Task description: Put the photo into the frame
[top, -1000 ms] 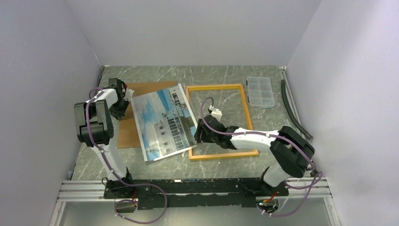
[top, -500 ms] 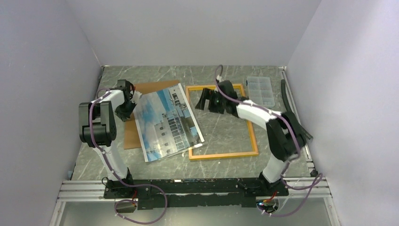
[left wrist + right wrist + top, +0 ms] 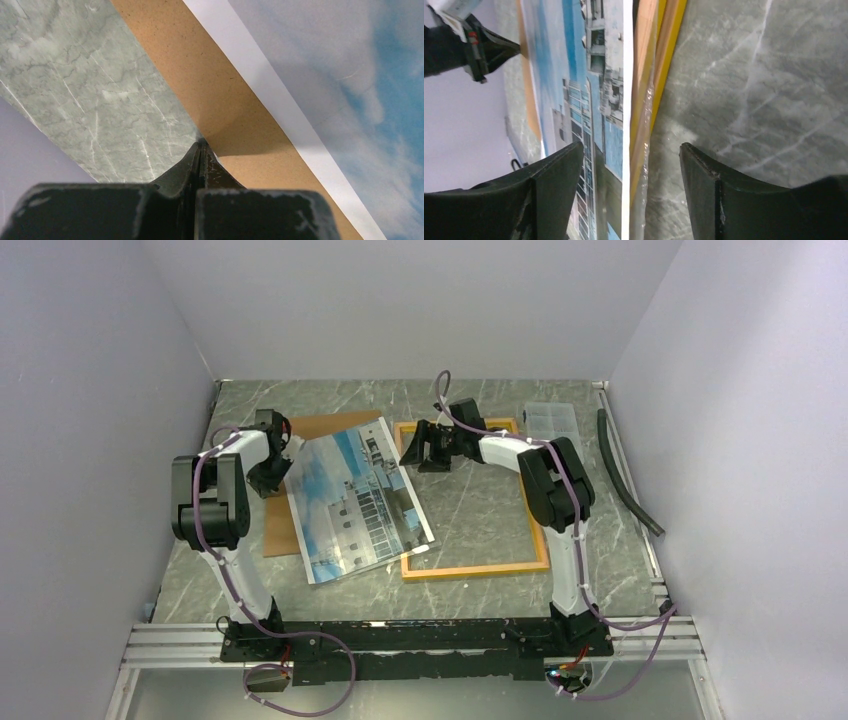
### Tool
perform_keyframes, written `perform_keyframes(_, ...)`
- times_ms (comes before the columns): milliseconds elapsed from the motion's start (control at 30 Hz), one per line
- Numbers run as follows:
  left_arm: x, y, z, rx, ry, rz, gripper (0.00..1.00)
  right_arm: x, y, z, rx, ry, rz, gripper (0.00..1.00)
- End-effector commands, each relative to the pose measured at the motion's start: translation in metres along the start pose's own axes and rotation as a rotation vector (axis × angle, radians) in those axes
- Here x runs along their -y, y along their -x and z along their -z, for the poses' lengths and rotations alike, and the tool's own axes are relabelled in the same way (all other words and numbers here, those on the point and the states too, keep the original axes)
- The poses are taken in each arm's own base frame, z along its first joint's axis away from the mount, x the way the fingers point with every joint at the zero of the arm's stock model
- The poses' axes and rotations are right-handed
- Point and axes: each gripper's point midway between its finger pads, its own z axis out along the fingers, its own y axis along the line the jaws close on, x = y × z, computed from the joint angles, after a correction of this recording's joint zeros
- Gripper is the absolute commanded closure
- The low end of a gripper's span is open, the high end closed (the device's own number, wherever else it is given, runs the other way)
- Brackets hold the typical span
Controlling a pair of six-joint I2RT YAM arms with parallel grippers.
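My right hand (image 3: 425,447) has swung off the near left part of the frame (image 3: 475,568) and now sits at the frame's 11 o'clock corner. Its fingers stand well apart and hold nothing. In my wrist view they straddle the line where the photo's white margin meets the yellow rail. The photo (image 3: 355,500) lies picture side up at 9 o'clock of the frame. It lies about where it did a second ago, and its 3 o'clock edge overlaps the left rail. Most of the sheet still rests on the brown backing board (image 3: 325,426) and on the marble surface (image 3: 300,395), outside the opening. My left hand (image 3: 201,150) has meanwhile come fully together. It sits at 10 o'clock of the photo, with its tips down on the board's outer edge where the board meets the surface, and I see nothing between them. I judge the photo is free of both hands and only partly across, so the insertion is not done. Next I'd need to take the overlapping edge and draw the sheet toward 3 o'clock, squaring it to the rails without creasing it.
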Motion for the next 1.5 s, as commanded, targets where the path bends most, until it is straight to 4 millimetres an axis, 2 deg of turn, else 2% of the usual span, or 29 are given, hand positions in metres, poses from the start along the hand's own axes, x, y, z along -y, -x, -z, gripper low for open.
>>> perform_keyframes(0,0.026,0.003,-0.025,0.011,-0.089,0.019,0.97,-0.023,0.017,-0.006,0.022,0.145,0.021,0.33)
perform_keyframes(67,0.026,0.003,-0.027,0.008,-0.089,0.019,0.97,-0.022,0.014,-0.01,0.017,0.163,-0.004,0.42)
perform_keyframes(233,0.026,0.002,-0.029,0.007,-0.082,0.016,0.97,-0.023,0.012,-0.012,0.01,0.183,-0.026,0.54)
perform_keyframes(400,0.025,0.003,-0.029,0.007,-0.079,0.014,0.97,-0.025,0.012,-0.012,0.009,0.219,-0.055,0.71)
perform_keyframes(567,0.024,0.004,-0.028,0.011,-0.072,0.01,0.97,-0.029,0.015,-0.006,0.028,0.239,-0.065,0.75)
perform_keyframes(867,0.019,0.007,-0.025,0.015,-0.056,0.012,0.97,-0.034,0.021,0.004,0.062,0.227,-0.063,0.97)
perform_keyframes(967,0.008,0.015,-0.016,0.031,-0.037,0.035,0.96,-0.041,0.029,0.012,0.107,0.218,-0.073,1.0)
perform_keyframes(1100,-0.022,0.031,0.006,0.074,-0.057,0.142,0.76,-0.053,0.045,0.028,0.214,0.178,-0.103,1.0)
perform_keyframes(1233,-0.046,0.042,0.033,0.125,-0.075,0.197,0.63,-0.066,0.058,0.04,0.319,0.139,-0.137,1.0)
perform_keyframes(1333,-0.046,0.045,0.05,0.155,-0.098,0.197,0.59,-0.08,0.066,0.037,0.37,0.112,-0.152,1.0)
perform_keyframes(1467,-0.033,0.038,0.061,0.165,-0.155,0.19,0.59,-0.107,0.069,0.02,0.399,0.098,-0.136,1.0)
